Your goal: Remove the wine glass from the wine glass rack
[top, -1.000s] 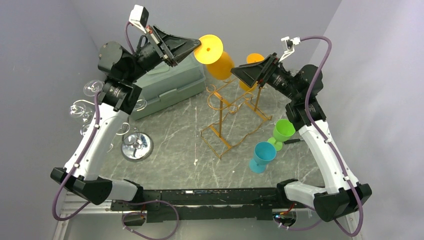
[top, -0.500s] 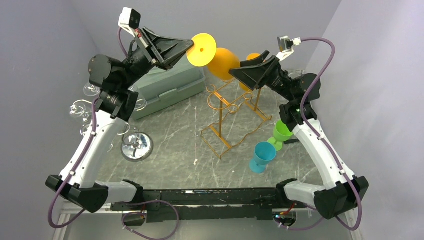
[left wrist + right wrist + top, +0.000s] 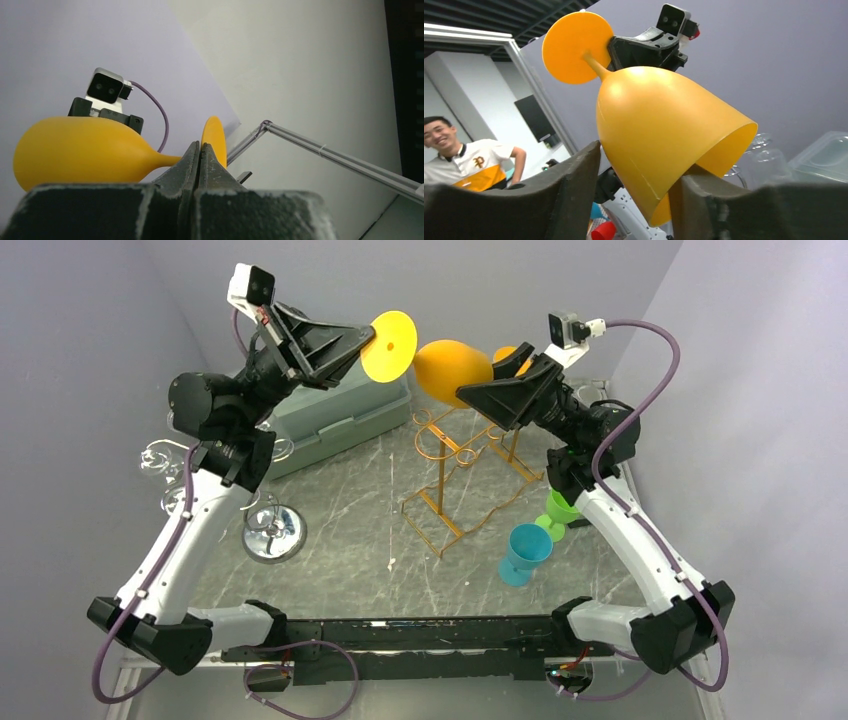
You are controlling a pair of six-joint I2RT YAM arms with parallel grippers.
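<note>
A yellow wine glass [image 3: 450, 365] hangs in the air on its side, above and behind the golden-orange wire rack [image 3: 450, 455], clear of its hooks. My left gripper [image 3: 372, 340] is shut on the glass's stem right by the round foot [image 3: 390, 345]; in the left wrist view [image 3: 200, 145] the bowl [image 3: 85, 150] lies to the left. My right gripper [image 3: 468, 392] is open at the bowl's mouth; in the right wrist view [image 3: 641, 160] one finger [image 3: 574, 190] is outside the bowl [image 3: 659, 130] and the other is under the rim. A second orange glass [image 3: 510, 357] shows behind the right gripper.
A green cup [image 3: 562, 508] and a blue cup [image 3: 524, 552] stand right of the rack, by the right arm. A chrome round-based stand [image 3: 268, 532] with clear glasses is at the left. A grey-green lidded box [image 3: 340, 410] sits at the back left.
Both arms have risen. The yellow glass has moved up and left and tipped closer to horizontal. The right gripper has followed its bowl.
</note>
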